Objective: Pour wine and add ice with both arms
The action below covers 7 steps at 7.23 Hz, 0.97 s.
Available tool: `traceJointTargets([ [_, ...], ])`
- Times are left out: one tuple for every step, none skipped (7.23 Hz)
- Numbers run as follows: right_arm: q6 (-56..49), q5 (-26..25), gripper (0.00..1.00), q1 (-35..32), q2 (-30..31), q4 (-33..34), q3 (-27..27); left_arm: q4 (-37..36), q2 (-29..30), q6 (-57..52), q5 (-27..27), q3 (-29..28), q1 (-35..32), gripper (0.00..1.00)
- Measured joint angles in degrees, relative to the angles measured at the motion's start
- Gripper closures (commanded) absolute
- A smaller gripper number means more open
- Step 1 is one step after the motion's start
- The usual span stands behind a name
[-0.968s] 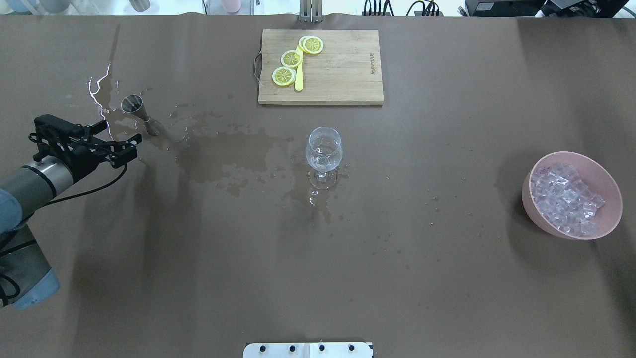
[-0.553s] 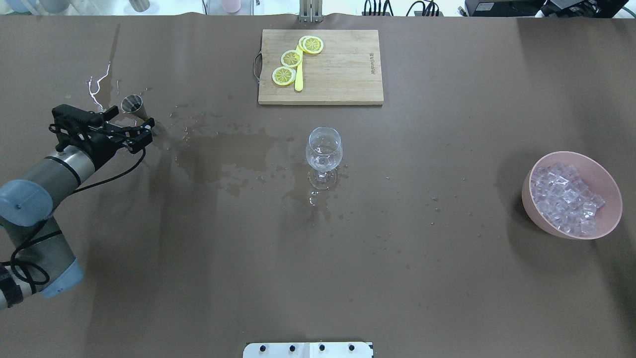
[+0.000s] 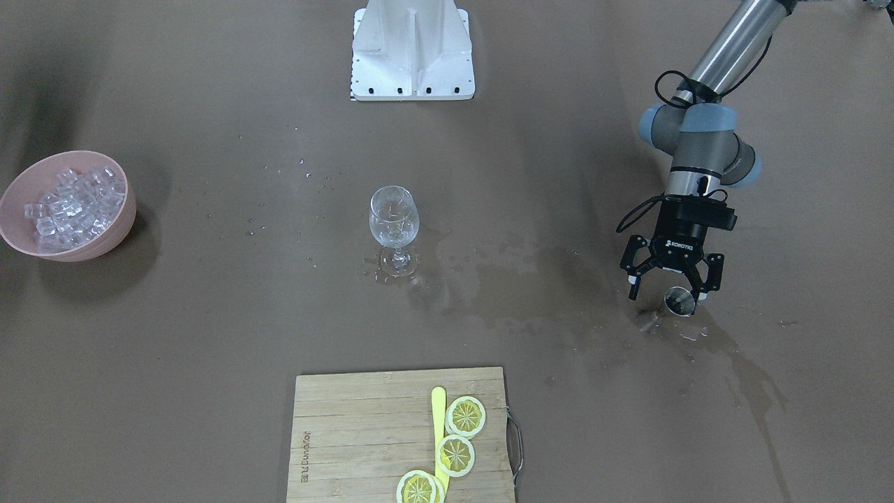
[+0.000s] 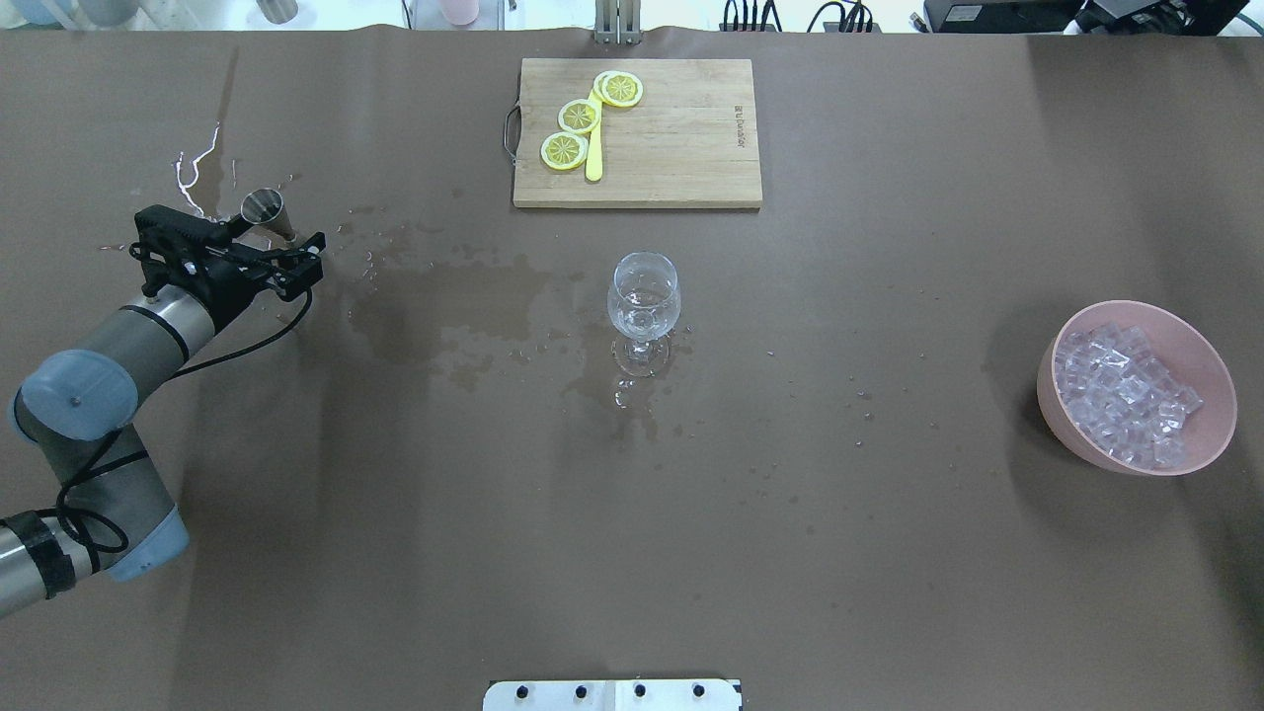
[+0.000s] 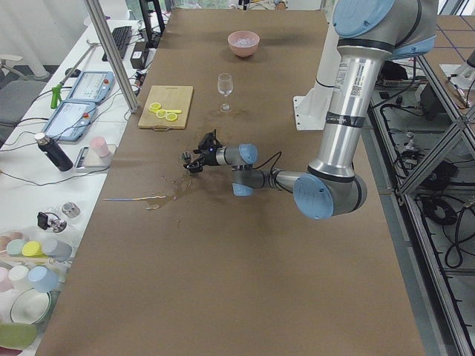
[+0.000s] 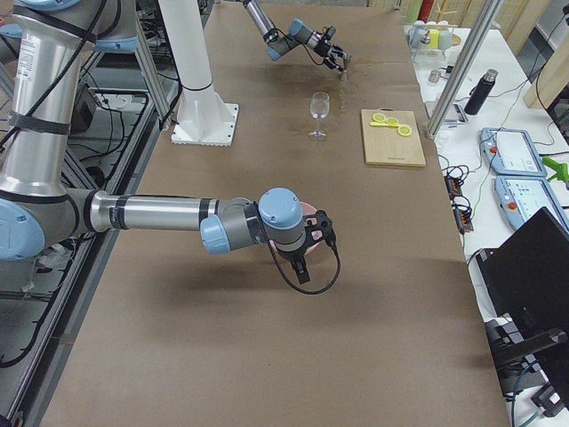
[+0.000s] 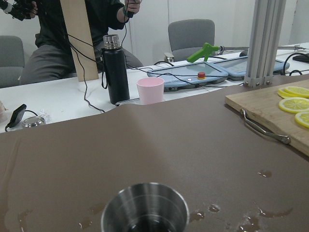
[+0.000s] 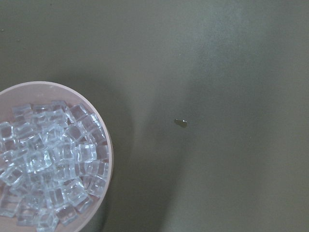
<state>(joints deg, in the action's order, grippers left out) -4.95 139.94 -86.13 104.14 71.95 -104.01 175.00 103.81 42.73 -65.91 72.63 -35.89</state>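
My left gripper is open and low over the table. Its fingers stand either side of a small steel jigger, as the front view shows of the gripper and the jigger. The jigger's open cup fills the bottom of the left wrist view. A clear stemmed glass stands mid-table with wet spill patches around it. Ice cubes are heaped in a pink bowl at the right. My right gripper hovers by that bowl, and it is open. The ice shows below it.
A wooden cutting board with lemon slices and a yellow knife lies at the far side, centre. A large damp stain spreads between the jigger and the glass. The white pedestal stands at the robot's edge.
My left arm has swung forward and to the right, bringing the open gripper up to the jigger. The glass, bowl and board have not moved.
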Motion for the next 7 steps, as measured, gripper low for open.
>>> traceJointTargets([
  [0.0, 0.1, 0.0, 0.0, -0.1, 0.0, 0.1, 0.0, 0.6, 0.0, 0.0, -0.5, 0.0, 0.02],
  [0.0, 0.2, 0.0, 0.0, -0.1, 0.0, 0.1, 0.0, 1.1, 0.0, 0.0, -0.9, 0.0, 0.02],
  [0.0, 0.2, 0.0, 0.0, -0.1, 0.0, 0.1, -0.1, 1.4, 0.0, 0.0, -1.4, -0.1, 0.02],
  [0.0, 0.2, 0.0, 0.0, -0.1, -0.1, 0.1, -0.2, 1.5, 0.1, 0.0, -1.7, -0.3, 0.02],
  [0.0, 0.2, 0.0, 0.0, -0.1, -0.1, 0.0, -0.3, 1.5, 0.2, 0.1, -2.0, -0.5, 0.02],
  [0.0, 0.2, 0.0, 0.0, -0.1, -0.1, -0.1, -0.8, 1.5, 0.4, 0.7, -2.3, -0.8, 0.03],
  [0.0, 0.3, 0.0, 0.0, -0.1, -0.1, -0.3, -1.6, 1.5, 0.5, 1.4, -2.5, -1.1, 0.03],
])
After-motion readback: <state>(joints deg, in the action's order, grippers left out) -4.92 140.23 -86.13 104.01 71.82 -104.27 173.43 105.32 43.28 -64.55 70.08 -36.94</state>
